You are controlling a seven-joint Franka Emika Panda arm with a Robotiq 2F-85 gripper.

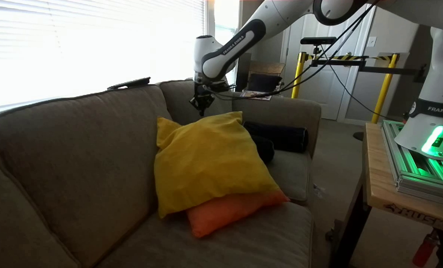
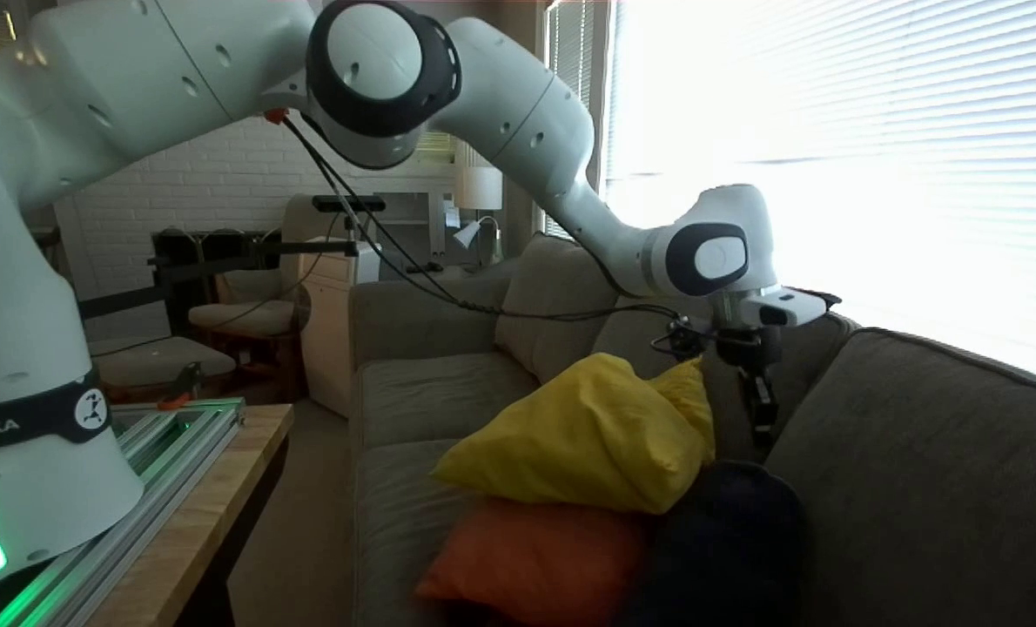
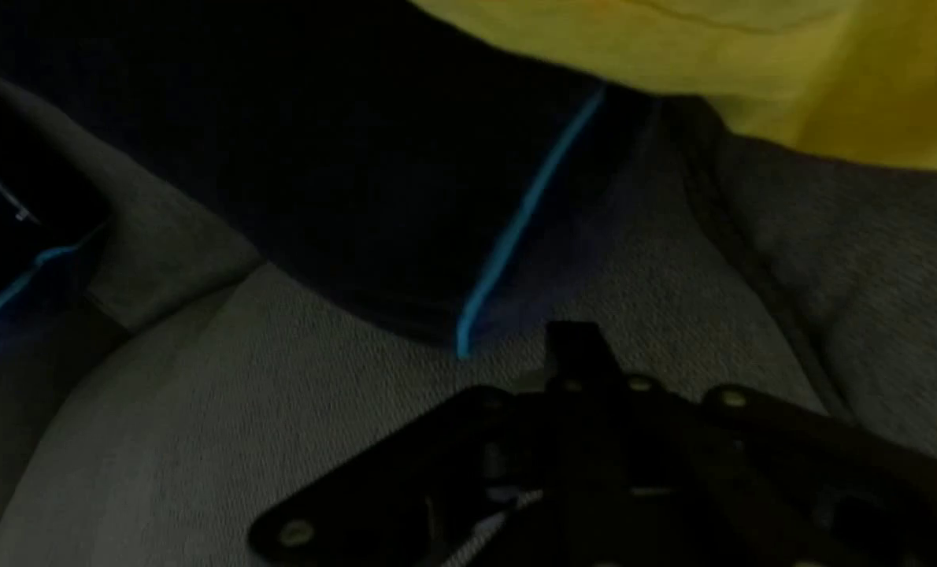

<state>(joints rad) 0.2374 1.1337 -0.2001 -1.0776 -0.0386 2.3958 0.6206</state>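
Note:
My gripper (image 1: 201,111) points down beside the sofa back, just behind a yellow pillow (image 1: 210,160). It also shows in an exterior view (image 2: 763,422). In the wrist view its fingers (image 3: 575,335) are together with nothing between them, over grey sofa fabric. The yellow pillow (image 2: 588,435) lies on an orange pillow (image 1: 229,214), which also shows in an exterior view (image 2: 535,557). A dark item with blue piping (image 3: 342,173) lies partly under the yellow pillow in the wrist view, just ahead of the fingertips. Part of a second dark item (image 3: 20,236) shows at the left edge.
The grey sofa (image 1: 83,160) stands under a bright window. Dark rolls (image 1: 281,136) lie near its far arm. A flat black object (image 1: 130,83) rests on the backrest. The arm's base stands on a wooden bench (image 1: 374,167). Cables hang along the arm.

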